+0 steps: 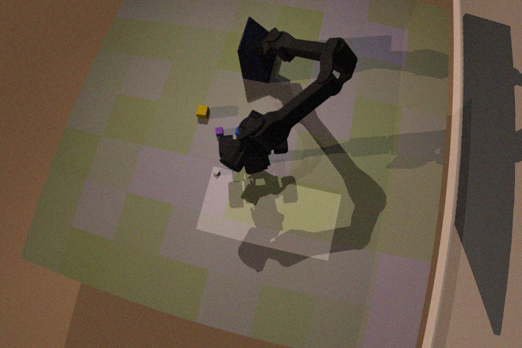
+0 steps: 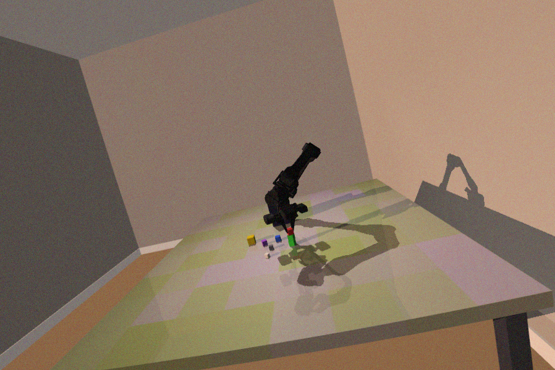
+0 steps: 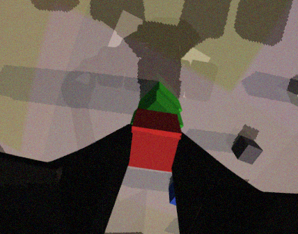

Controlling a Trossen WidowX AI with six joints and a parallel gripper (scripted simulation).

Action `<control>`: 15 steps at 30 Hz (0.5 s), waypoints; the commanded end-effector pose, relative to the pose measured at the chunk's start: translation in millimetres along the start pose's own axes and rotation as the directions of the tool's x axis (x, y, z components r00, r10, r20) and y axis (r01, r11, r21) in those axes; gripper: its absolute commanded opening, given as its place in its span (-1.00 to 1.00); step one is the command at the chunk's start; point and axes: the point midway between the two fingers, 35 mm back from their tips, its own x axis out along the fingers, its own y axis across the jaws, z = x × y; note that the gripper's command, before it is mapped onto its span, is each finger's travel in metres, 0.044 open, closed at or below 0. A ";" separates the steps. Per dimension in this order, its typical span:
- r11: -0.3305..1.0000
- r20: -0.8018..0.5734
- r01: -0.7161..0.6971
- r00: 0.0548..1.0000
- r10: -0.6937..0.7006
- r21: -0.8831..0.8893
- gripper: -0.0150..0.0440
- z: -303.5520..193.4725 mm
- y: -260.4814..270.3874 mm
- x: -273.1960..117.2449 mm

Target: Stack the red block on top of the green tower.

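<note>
Red block (image 3: 154, 149) looks small, hard and light, so your gripper (image 3: 153, 166) squeezes its two flat sides just above the green tower (image 3: 161, 99).

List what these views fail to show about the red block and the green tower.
- Top view: red block and green tower both hidden beneath the arm.
- Exterior view: too small to tell whether block and tower touch.
- Wrist view: the block, clamped in the end effector, covers the tower's top; the tower's base is hidden.
</note>
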 end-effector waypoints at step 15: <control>1.000 0.000 0.000 1.000 0.000 0.000 0.84 0.0 0.0 0.0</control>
